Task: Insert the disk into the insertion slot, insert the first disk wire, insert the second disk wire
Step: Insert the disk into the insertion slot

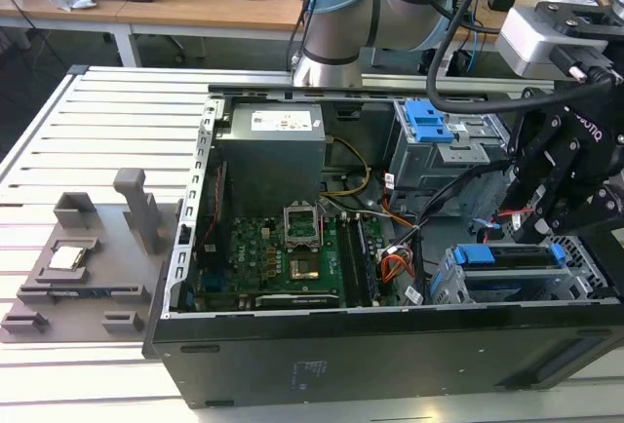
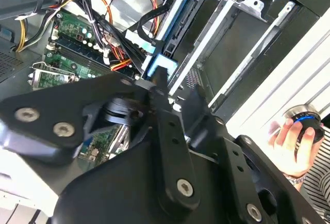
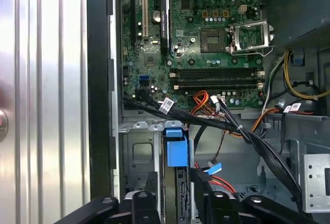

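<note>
The disk (image 1: 507,259) in its bright blue caddy lies edge-up in the insertion slot (image 1: 447,288), the silver perforated cage at the case's front on the exterior view's right. My black gripper (image 1: 551,233) hangs over the disk's outer end. In the first wrist view the gripper (image 3: 175,206) straddles the disk (image 3: 175,152), one finger on each side, part open. In the second wrist view the caddy's blue tab (image 2: 161,65) shows just past the gripper (image 2: 180,105), and the cage (image 2: 237,22) lies beyond. Loose black disk wires (image 3: 206,175) lie beside the caddy.
The open case holds a motherboard (image 1: 283,257), a grey power supply (image 1: 268,150) and a taller bay with a blue latch (image 1: 429,121). A cable bundle (image 3: 247,136) crosses above the cage. A grey fixture (image 1: 78,257) lies on the slatted table. A person's hand (image 2: 291,136) grips a knob.
</note>
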`<state>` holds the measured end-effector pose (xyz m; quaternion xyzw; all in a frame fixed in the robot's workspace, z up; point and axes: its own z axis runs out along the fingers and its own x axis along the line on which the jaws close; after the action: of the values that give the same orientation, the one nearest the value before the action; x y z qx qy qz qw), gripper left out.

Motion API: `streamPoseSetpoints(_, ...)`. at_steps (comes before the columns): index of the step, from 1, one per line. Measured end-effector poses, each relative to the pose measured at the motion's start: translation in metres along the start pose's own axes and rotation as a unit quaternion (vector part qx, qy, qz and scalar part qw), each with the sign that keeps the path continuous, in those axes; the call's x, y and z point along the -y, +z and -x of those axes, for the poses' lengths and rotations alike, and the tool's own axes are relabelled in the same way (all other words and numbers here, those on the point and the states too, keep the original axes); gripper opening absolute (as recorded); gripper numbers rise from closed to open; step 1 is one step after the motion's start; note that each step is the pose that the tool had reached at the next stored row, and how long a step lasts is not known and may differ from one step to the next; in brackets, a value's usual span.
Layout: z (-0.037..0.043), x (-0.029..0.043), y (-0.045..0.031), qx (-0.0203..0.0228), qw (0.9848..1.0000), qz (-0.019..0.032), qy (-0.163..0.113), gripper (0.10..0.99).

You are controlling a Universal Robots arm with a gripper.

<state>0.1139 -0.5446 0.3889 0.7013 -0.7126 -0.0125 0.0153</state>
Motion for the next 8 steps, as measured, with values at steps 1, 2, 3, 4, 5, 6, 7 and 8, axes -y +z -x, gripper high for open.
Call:
streamPoseSetpoints(1,0.0,0.0,0.0,0.0,1.0,0.0,0.0,0.353)
streamPoseSetpoints(2,0.0,0.0,0.0,-0.0001,1.0,0.0,0.0,0.231)
streamPoseSetpoints(3,0.0,0.0,0.0,-0.0001,1.0,0.0,0.0,0.11)
streamPoseSetpoints(4,0.0,0.0,0.0,-0.0002,1.0,0.0,0.0,0.106)
streamPoseSetpoints(5,0.0,0.0,0.0,-0.0002,1.0,0.0,0.0,0.106)
streamPoseSetpoints(6,0.0,0.0,0.0,-0.0002,1.0,0.0,0.0,0.106)
streamPoseSetpoints(7,0.0,0.0,0.0,-0.0003,1.0,0.0,0.0,0.106)
streamPoseSetpoints(8,0.0,0.0,0.0,-0.0004,1.0,0.0,0.0,0.106)
